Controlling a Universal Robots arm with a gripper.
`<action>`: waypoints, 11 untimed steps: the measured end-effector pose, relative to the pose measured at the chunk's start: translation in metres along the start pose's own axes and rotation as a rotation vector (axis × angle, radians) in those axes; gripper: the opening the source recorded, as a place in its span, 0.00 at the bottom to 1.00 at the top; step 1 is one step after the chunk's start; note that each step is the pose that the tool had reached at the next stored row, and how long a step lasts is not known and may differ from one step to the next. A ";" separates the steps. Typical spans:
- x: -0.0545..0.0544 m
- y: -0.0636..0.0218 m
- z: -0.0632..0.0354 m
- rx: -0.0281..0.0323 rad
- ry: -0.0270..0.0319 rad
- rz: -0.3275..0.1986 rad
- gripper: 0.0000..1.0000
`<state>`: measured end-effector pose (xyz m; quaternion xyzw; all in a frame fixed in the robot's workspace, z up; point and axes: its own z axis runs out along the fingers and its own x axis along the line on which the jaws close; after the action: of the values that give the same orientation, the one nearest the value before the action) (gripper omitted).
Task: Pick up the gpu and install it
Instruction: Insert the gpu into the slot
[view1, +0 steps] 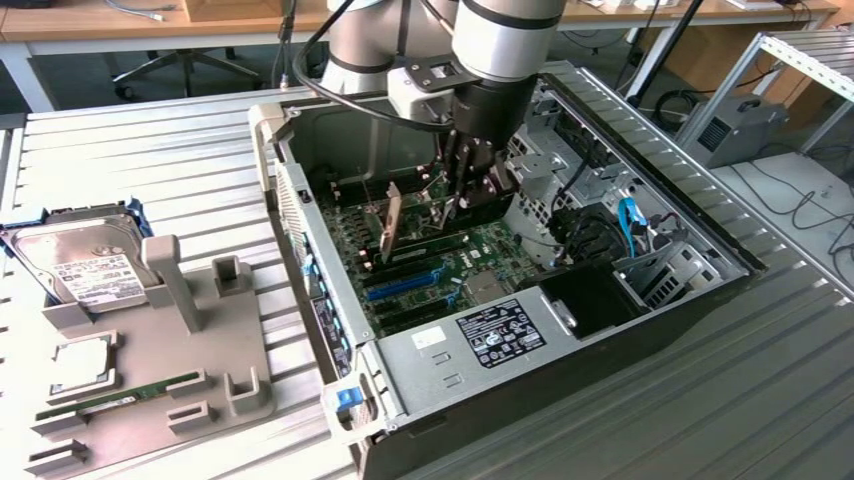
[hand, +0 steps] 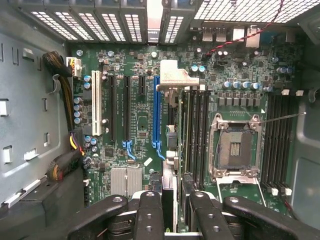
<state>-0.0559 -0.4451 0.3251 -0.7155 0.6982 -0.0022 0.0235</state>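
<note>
Gpu (hand: 170, 150) lower end hidden between the jaws, label text illegible.

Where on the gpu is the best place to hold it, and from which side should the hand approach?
Grip the gpu by its top edge from straight above, pinching its two flat faces: the thin card stands on edge over the motherboard, as the hand holds it now.

An open black computer case (view1: 694, 300) lies before me on my corrugated metal table (view1: 147, 170), its green motherboard (hand: 150, 125) exposed. Toward the exterior view's left, a grey plastic holder (view1: 160, 390) carries a silver, white-labelled hard drive (view1: 83, 268) and what looks like a slim green memory stick (view1: 118, 398).
</note>
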 end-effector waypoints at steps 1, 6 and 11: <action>0.000 0.0001 0.0003 0.0000 -0.0001 0.000 0.26; 0.001 0.0004 0.0019 0.0000 0.0000 0.000 0.26; 0.001 0.0006 0.0036 0.0000 0.0000 0.000 0.26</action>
<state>-0.0564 -0.4462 0.3215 -0.7155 0.6983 -0.0022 0.0235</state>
